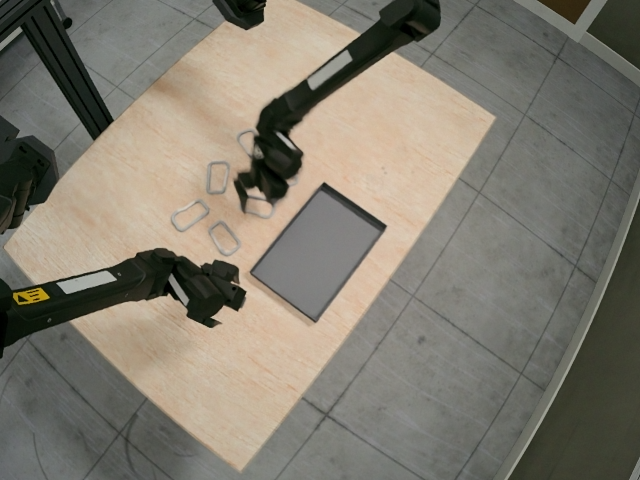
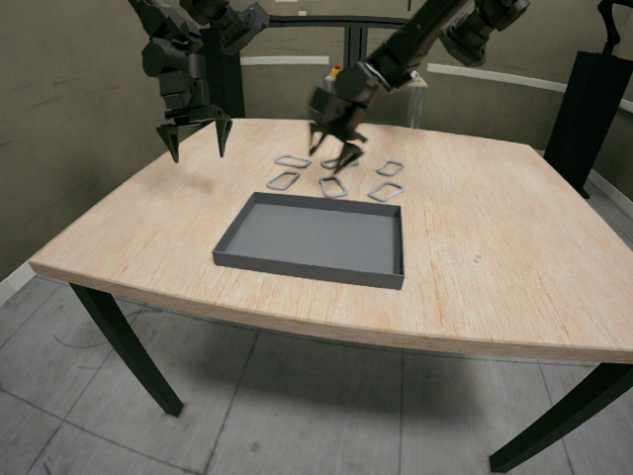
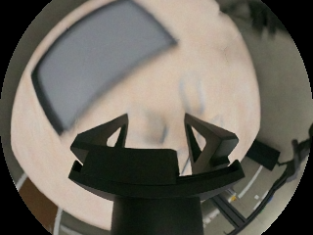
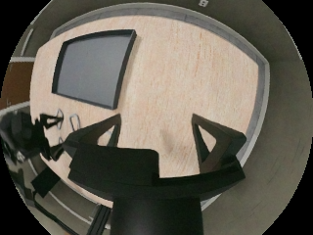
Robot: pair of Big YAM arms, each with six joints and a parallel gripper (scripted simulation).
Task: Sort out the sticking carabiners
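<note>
Several grey carabiners lie on the table in two rows of three behind the grey tray [image 1: 320, 253] [image 2: 312, 235] [image 3: 98, 54] [image 4: 93, 69]. The tray is empty. The near-row middle carabiner [image 1: 261, 216] [image 2: 334, 196] lies between a near-left one [image 1: 216, 243] [image 2: 276, 188] and a near-right one [image 2: 377, 188]. The far-left carabiner [image 1: 196, 221] [image 2: 291, 165] and the far-middle one [image 1: 208, 178] lie behind. My left gripper [image 1: 258, 204] [image 2: 323, 162] [image 3: 156, 117] is open and empty above the middle carabiners, hiding parts of some. My right gripper [image 1: 230, 314] [image 2: 199, 157] [image 4: 156, 117] is open and empty, high beside the group. Gate states cannot be told.
The left arm [image 1: 330, 69] reaches over the table, partly blocking the top view of the far-right carabiner [image 1: 239, 138] [image 2: 387, 174]. The right arm [image 1: 85, 281] reaches in from the opposite side. The left wrist view is blurred.
</note>
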